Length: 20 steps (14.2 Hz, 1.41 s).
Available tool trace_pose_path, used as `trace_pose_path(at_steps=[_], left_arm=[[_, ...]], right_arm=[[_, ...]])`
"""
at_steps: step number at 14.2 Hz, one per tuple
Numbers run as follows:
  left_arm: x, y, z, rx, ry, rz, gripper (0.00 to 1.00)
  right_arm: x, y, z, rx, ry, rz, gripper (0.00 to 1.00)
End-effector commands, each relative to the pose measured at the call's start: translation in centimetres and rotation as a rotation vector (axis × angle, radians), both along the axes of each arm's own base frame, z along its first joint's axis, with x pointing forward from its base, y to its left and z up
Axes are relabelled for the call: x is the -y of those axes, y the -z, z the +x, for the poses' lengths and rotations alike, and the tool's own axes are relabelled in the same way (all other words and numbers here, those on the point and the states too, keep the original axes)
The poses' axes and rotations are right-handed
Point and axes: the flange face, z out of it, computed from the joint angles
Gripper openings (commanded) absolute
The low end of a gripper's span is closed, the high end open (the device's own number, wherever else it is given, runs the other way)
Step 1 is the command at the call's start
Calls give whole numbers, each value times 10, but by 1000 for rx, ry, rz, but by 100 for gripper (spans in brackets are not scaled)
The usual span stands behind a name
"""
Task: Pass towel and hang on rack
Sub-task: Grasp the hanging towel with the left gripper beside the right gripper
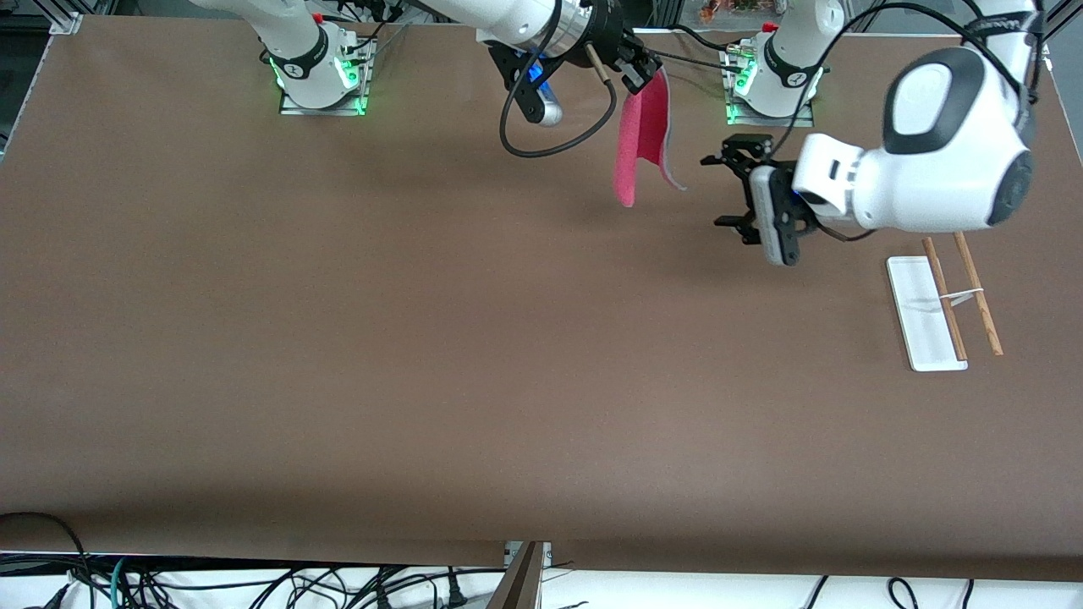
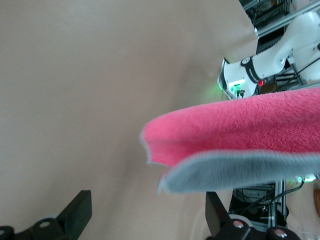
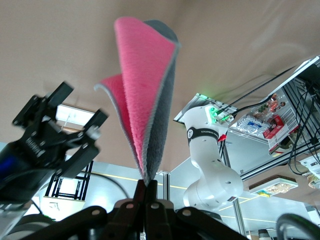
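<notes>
big flat brown bench [image 1: 338,338] takes up most of the view, matte and plain. the two white arm bases with green lights sit along its edge farthest from the front camera.

the right gripper [image 1: 640,72] is up in the air over that part of the bench, between the two bases, fingers pressed together and pinching the top edge of the small fluffy towel, pink on one face and grey on the other [image 1: 640,139]. the towel hangs down folded on itself, fleecy pink showing, grey peeking along the edge.

the left gripper [image 1: 734,190] hovers just beside the towel, not touching it, fingers spread wide with the cloth's free end in front of them.

the little rack, flat white rectangular base with two thin brown wooden rods joined by a white crosspiece [image 1: 946,303], stands toward the left arm's end, well apart from the towel, with the left arm's bulky white wrist above it.
</notes>
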Motion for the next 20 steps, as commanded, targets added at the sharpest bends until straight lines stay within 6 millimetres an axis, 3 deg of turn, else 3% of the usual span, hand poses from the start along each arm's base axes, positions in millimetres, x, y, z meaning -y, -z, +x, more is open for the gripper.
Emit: trace_pose_path(at_steps=[1,11,14,15,16,17,19,20], left_arm=[[21,4,-11,97,80,-20,100],[49,0,-23,189,273,-91,100],[49,-6,-20,206,276,-97,98],[48,-6,-21,203,281,-100,77],[46,-3,-22,204,312,-114,45],[45,0,-23,216,346,-135,20],[41,-1,-23,221,360,-143,0],[41,-3,-22,221,360,-145,0]], right_arm=[[-6,-10,-2,-10,25,15,0],[-6,-11,-2,-13,31,15,0],[-6,-11,-2,-14,36,16,0],[-6,-12,-2,-14,37,17,0],[-6,-12,-2,-15,38,17,0],[-6,-12,-2,-15,38,17,0],[-6,-11,-1,-14,39,16,0],[-6,-12,-2,-15,38,17,0]])
